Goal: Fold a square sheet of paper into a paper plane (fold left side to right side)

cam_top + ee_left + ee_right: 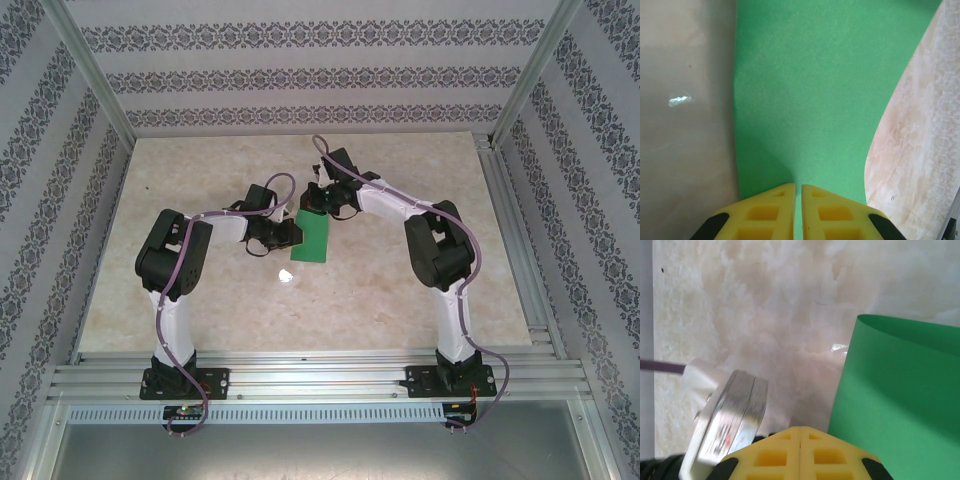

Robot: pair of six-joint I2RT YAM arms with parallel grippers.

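Here, paper (815, 90) within left tool (797, 187)

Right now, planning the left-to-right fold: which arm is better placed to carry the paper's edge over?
Left. The left gripper seems pinched on the green sheet, which curls over; the right gripper is shut beside it, holding nothing.

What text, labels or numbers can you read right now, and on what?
None readable.
Green paper: plain, unmarked.
Wallpaper: floral pattern only, no letters.
Metal disc in the right wrist view: a red speck, too blurred to read.
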